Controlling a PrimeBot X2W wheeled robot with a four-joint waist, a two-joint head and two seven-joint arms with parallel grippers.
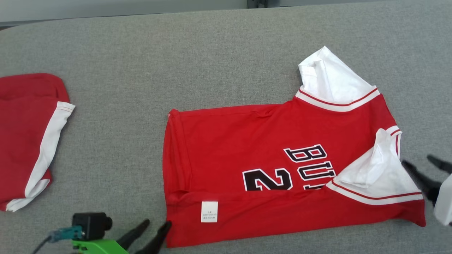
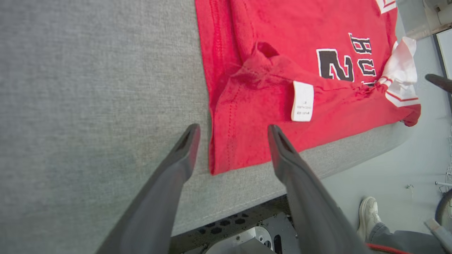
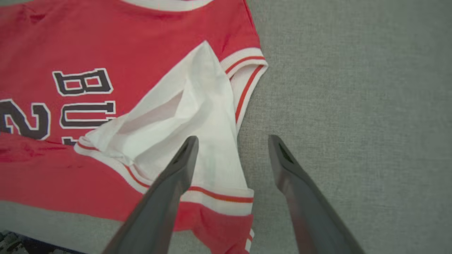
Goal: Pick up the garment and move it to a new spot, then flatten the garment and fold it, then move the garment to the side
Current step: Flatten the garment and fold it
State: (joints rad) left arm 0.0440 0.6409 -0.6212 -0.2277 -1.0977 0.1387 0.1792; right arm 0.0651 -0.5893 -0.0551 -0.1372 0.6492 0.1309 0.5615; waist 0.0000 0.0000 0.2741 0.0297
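Note:
The garment (image 1: pixel 275 169) is a red jersey with white sleeves and black lettering, lying on the grey table (image 1: pixel 212 53) with its near long edge folded up so a white label (image 1: pixel 209 211) shows. My left gripper (image 1: pixel 157 223) stands open at the jersey's near left corner; in the left wrist view the gripper (image 2: pixel 233 127) straddles that corner of the garment (image 2: pixel 282 53) without holding cloth. My right gripper (image 1: pixel 416 159) is open just off the jersey's right end. In the right wrist view the gripper (image 3: pixel 233 138) hovers over the white sleeve edge of the garment (image 3: pixel 106 42), one finger above it.
A second red and white garment (image 1: pixel 28 137) lies at the table's left edge. The table's front edge (image 2: pixel 229 211) runs right below my left gripper, and a person's shoe (image 2: pixel 369 211) is on the floor beyond it.

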